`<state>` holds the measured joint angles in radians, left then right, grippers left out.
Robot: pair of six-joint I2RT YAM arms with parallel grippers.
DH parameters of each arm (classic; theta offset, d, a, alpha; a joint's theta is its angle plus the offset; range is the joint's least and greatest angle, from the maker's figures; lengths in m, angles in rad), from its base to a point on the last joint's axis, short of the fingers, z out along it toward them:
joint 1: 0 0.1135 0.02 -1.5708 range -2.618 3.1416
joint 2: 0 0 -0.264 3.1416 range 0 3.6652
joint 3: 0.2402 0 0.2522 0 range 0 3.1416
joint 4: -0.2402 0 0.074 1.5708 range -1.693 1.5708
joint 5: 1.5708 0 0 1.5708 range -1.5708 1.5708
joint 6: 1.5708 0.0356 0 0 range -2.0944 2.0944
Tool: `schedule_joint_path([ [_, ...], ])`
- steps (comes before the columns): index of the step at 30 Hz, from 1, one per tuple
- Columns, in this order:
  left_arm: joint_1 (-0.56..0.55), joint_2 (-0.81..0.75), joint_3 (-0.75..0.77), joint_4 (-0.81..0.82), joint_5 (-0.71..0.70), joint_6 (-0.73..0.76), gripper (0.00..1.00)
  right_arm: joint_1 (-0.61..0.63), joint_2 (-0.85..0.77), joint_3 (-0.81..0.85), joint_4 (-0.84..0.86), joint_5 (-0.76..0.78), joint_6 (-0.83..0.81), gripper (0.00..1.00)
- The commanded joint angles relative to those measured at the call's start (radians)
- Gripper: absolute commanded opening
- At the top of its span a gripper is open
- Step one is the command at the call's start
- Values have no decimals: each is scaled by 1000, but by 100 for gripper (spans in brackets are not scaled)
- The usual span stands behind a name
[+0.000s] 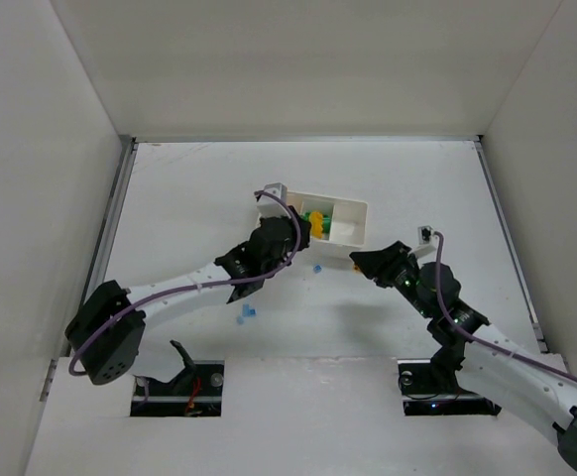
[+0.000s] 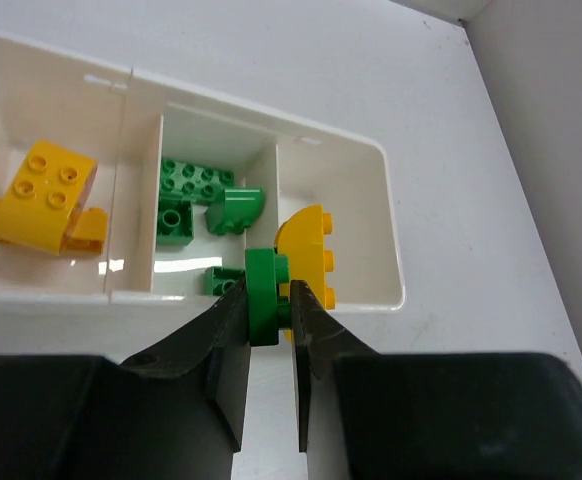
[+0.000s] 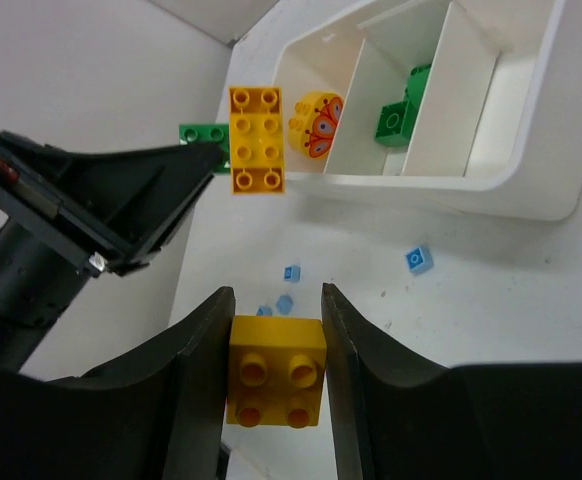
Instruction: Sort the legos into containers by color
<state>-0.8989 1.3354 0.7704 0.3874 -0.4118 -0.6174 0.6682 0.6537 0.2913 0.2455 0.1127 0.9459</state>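
The left claw is clamped on a green piece, a yellow piece seemingly attached, at the near wall of the white tray. The right claw is clamped on a yellow brick above the desk. Dropping-off is judged in hand; release over the matching compartment is needed next.
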Motion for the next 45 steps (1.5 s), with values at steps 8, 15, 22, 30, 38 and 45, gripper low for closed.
schedule_joint_path([
  [8, 67, 38, 105, 65, 18, 88, 10, 0, 50, 28, 17, 18, -47, 29],
  [15, 77, -48, 69, 54, 5, 104, 10, 53, 252, 158, 99, 36, -90, 29],
  [22, 142, -358, -84, -59, -71, 102, 10, 70, 659, 434, 219, 21, -147, 29],
  [30, 191, -594, -213, -206, -65, 35, 10, 46, 1047, 779, 212, 19, -203, 33],
  [38, 197, -633, -273, -223, -19, -22, 10, 44, 1215, 974, 127, 108, -285, 47],
  [45, 197, -611, -276, -213, 7, -48, 10, 35, 1268, 1040, 92, 117, -295, 69],
])
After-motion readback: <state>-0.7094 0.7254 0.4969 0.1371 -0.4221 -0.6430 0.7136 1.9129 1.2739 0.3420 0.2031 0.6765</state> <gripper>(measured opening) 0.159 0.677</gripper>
